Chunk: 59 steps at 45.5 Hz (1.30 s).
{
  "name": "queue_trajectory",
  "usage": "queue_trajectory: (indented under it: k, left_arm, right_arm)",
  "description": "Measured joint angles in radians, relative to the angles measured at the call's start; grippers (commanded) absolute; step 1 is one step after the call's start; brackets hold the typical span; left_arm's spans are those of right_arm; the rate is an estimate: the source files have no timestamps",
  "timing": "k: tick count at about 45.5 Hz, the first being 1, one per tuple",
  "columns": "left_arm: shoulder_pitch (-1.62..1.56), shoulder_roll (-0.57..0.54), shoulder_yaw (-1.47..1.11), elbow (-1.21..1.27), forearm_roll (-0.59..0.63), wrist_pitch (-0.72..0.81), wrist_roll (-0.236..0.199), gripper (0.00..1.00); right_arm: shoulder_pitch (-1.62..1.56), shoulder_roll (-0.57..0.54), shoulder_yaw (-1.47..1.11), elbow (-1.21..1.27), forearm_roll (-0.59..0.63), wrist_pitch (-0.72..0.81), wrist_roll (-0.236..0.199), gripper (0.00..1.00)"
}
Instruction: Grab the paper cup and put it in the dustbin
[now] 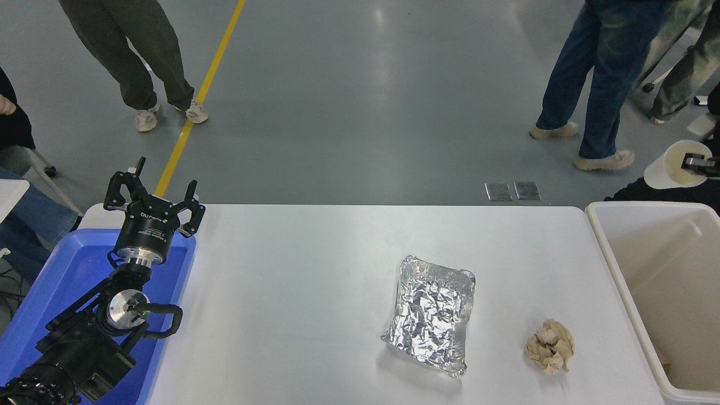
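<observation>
Parked left gripper point(154, 194) spread empty over blue tray point(67, 270); right gripper point(697, 163) clamps paper cup point(675, 164) above dustbin point(613, 259), release pending.

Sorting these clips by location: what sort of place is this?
Probably an industrial hall or robot test lab: grey floor with a yellow line, a white table, and people standing around watching.

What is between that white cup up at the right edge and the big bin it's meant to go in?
Nothing visible. The right gripper holds the paper cup on its side by the rim, above the far end of the dustbin. Only open air lies between them. The foil tray and paper ball sit well aside.
</observation>
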<state>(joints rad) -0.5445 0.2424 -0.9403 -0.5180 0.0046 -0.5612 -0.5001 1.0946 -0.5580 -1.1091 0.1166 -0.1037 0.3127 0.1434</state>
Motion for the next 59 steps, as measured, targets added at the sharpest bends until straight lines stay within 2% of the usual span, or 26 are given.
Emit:
queue_trajectory:
  k: [9, 16, 26, 42, 43, 49, 51, 52, 59]
  left_arm:
    - [0.0, 0.0, 0.0, 0.0, 0.0, 0.0, 0.0, 0.98]
    - [0.0, 0.0, 0.0, 0.0, 0.0, 0.0, 0.0, 0.98]
    - [0.0, 0.0, 0.0, 0.0, 0.0, 0.0, 0.0, 0.98]
    - [0.0, 0.0, 0.0, 0.0, 0.0, 0.0, 0.0, 0.98]
    - [0.0, 0.0, 0.0, 0.0, 0.0, 0.0, 0.0, 0.98]
    - [0.0, 0.0, 0.0, 0.0, 0.0, 0.0, 0.0, 0.98]
    - [0.0, 0.0, 0.0, 0.0, 0.0, 0.0, 0.0, 0.98]
    - [0.0, 0.0, 0.0, 0.0, 0.0, 0.0, 0.0, 0.98]
    - [0.0, 0.0, 0.0, 0.0, 0.0, 0.0, 0.0, 0.98]
  right_arm:
    - [-0.143, 0.004, 0.162, -0.052, 0.012, -0.097, -0.127, 0.0]
    - [-0.241, 0.016, 0.285, -0.069, 0.017, -0.161, -0.183, 0.0]
    - [-0.374, 0.059, 0.414, -0.08, 0.044, -0.239, -0.217, 0.0]
    - [-0.475, 0.119, 0.492, -0.084, 0.09, -0.298, -0.231, 0.0]
    - [-0.477, 0.12, 0.494, -0.084, 0.091, -0.3, -0.232, 0.08]
    - [-0.484, 0.129, 0.506, -0.084, 0.099, -0.308, -0.233, 0.77]
    - [-0.485, 0.13, 0.51, -0.084, 0.101, -0.31, -0.233, 0.94]
    - [-0.485, 0.131, 0.513, -0.084, 0.102, -0.313, -0.233, 0.99]
    - [-0.486, 0.132, 0.532, -0.078, 0.108, -0.33, -0.231, 1.0]
